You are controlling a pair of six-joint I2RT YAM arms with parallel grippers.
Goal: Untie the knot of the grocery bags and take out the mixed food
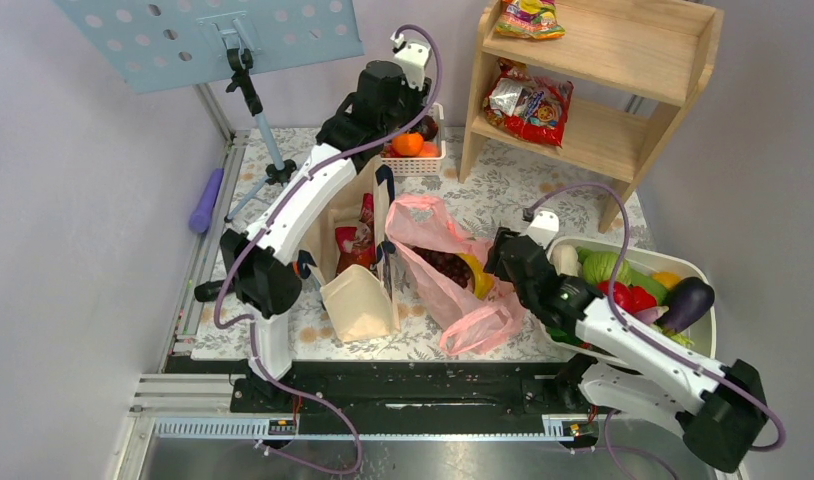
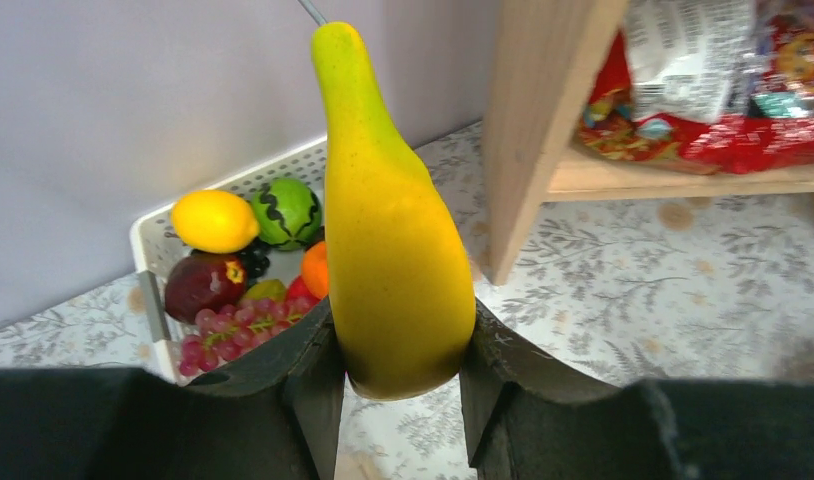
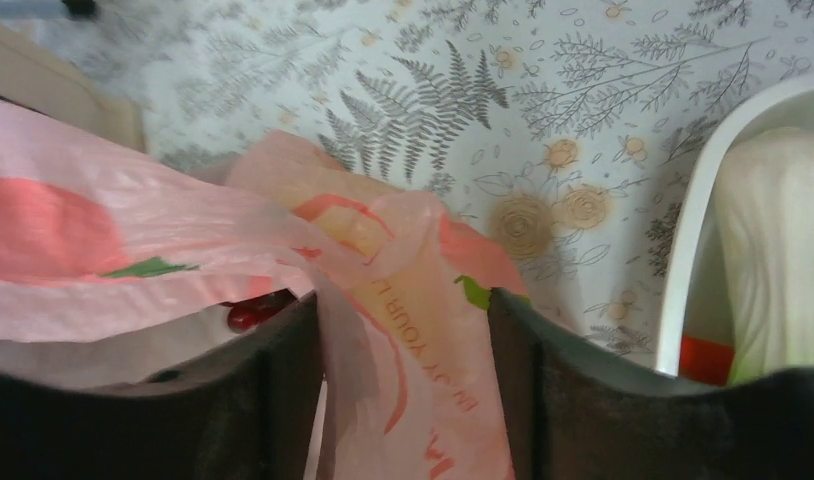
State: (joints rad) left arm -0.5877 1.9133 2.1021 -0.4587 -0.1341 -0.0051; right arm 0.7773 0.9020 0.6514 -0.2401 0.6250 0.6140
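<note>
My left gripper (image 1: pixel 404 124) is at the back, above a small white basket (image 1: pixel 415 161). In the left wrist view it (image 2: pixel 398 350) is shut on a yellow banana (image 2: pixel 388 230) that points away from me, with the basket (image 2: pixel 143 228) of toy fruit below and left. A pink grocery bag (image 1: pixel 433 235) lies open in the middle; dark grapes (image 1: pixel 445 265) and something yellow (image 1: pixel 476 276) show inside. No tied knot shows. My right gripper (image 1: pixel 498 262) is at the bag's right edge. In the right wrist view it (image 3: pixel 405 370) is open, with pink bag film (image 3: pixel 413 300) between the jaws.
A beige canvas tote (image 1: pixel 358 300) with a red packet (image 1: pixel 355 240) stands left of the bag. A white tray (image 1: pixel 695 268) of produce is at the right. A wooden shelf (image 1: pixel 603 60) with snack packets stands at the back right. A music stand (image 1: pixel 253 90) stands at the back left.
</note>
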